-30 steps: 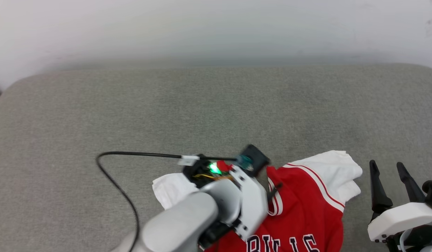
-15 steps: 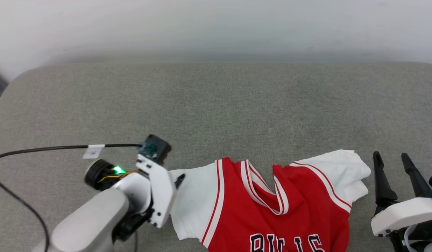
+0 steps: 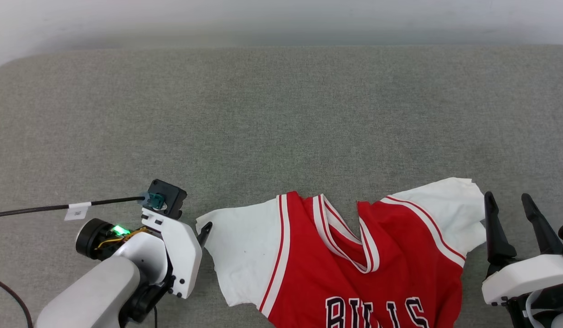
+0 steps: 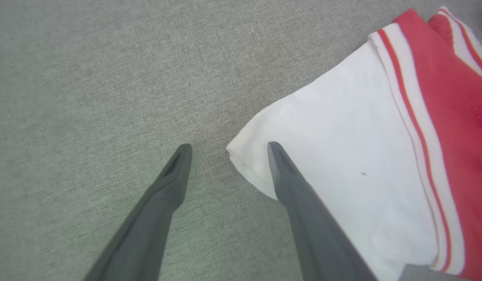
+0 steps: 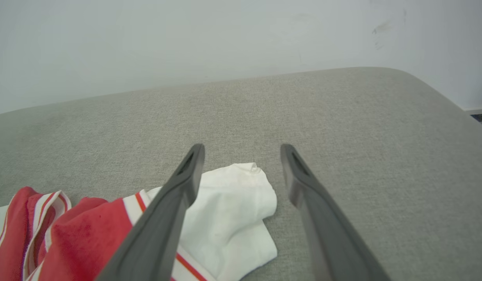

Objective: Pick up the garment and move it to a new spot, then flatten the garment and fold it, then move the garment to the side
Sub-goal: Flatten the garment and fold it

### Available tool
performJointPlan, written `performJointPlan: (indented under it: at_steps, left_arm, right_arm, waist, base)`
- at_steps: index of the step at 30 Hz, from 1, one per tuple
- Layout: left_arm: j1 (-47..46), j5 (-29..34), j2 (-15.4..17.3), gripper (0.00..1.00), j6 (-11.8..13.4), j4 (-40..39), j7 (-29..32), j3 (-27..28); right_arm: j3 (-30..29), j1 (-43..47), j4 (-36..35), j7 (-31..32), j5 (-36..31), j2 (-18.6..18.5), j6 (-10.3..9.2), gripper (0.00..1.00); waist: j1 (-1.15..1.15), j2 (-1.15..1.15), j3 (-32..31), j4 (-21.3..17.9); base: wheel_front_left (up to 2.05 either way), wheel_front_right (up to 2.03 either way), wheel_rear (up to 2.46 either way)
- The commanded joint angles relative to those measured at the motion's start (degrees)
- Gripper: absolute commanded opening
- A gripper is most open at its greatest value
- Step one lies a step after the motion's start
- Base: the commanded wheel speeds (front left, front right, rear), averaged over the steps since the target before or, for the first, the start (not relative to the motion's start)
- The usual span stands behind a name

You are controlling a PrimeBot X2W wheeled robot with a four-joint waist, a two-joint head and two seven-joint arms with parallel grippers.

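The garment (image 3: 354, 273), a red jersey with white sleeves and black "BULLS" lettering, lies face up on the grey cushion (image 3: 281, 118), running off the bottom edge of the head view. My left gripper (image 4: 229, 146) stands open just over the tip of the left sleeve (image 4: 342, 136), one finger above the sleeve's corner and the other above bare cushion. It holds nothing. My right gripper (image 3: 506, 196) is open beside the rumpled right sleeve (image 5: 233, 203), fingers (image 3: 495, 232) clear of the cloth.
A black cable (image 3: 39, 208) with a white tag runs left from my left wrist over the cushion. A white wall (image 5: 186, 39) backs the cushion's far edge. The cushion's rounded right corner (image 5: 432, 89) lies beyond my right gripper.
My left arm swung left off the collar area to the sleeve tip, and the left sleeve now lies spread out. The head camera tilted downward. The right gripper kept its place.
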Motion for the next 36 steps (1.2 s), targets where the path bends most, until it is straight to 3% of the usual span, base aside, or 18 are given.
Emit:
performJointPlan:
  at_steps: [1,14,15,16,20,23,28,33,36]
  left_arm:
    - [-0.35,-0.02,0.32,1.0,-0.53,-0.49,0.56,-0.2]
    - [-3.0,-0.37,-0.89,1.0,-3.0,2.61,7.23,-3.76]
    - [-2.88,-0.7,-1.13,0.27,-3.38,2.97,7.71,-3.99]
    - [-2.87,-0.9,-1.19,0.0,-3.63,3.29,7.88,-4.17]
    - [-2.28,-0.48,-0.91,0.0,-2.88,3.66,5.17,-3.15]
    - [-1.89,0.17,-0.42,0.0,-1.49,2.13,1.64,-1.65]
    - [-0.57,0.53,0.62,0.0,2.14,-4.79,-3.19,1.55]
    - [-0.29,2.52,4.3,0.0,4.95,-13.66,-1.99,2.23]
    - [-0.47,3.67,5.88,0.0,6.24,-18.33,-0.7,2.11]
  right_arm:
    - [0.16,-0.1,0.29,-0.55,0.07,0.04,-0.04,1.0]
    - [0.75,-1.96,1.22,-1.55,-0.1,0.04,-0.04,1.0]
    - [0.69,-2.01,1.24,-1.53,-0.16,0.04,-0.04,1.0]
    - [0.68,-2.06,1.25,-1.54,-0.22,0.04,-0.04,1.0]
    - [0.22,-2.33,0.62,-0.18,-1.01,0.03,-0.04,1.0]
    - [0.39,-2.56,-1.11,4.54,-2.47,-0.44,-0.04,1.0]
    - [4.43,-3.89,-4.39,22.38,-0.04,-8.22,-0.04,1.0]
    - [5.21,-8.27,-6.92,46.66,3.06,-14.74,-0.04,1.0]
    - [5.93,-13.27,-7.27,56.21,4.48,-17.82,-0.04,1.0]
  waist:
    - [0.0,0.0,0.89,0.03]
    - [0.0,0.0,4.82,-0.99]
    - [0.0,0.0,4.95,-1.03]
    - [0.0,0.0,5.03,-1.1]
    - [0.0,0.0,4.44,-0.89]
    - [0.0,0.0,3.52,-0.31]
    - [0.0,0.0,2.45,1.02]
    - [0.0,0.0,3.05,2.75]
    - [0.0,0.0,4.4,3.9]
  base:
    - [0.0,0.0,0.0]
    - [0.0,0.0,0.0]
    - [0.0,0.0,0.0]
    - [0.0,0.0,0.0]
    - [0.0,0.0,0.0]
    - [0.0,0.0,0.0]
    - [0.0,0.0,0.0]
    - [0.0,0.0,0.0]
    - [0.0,0.0,0.0]
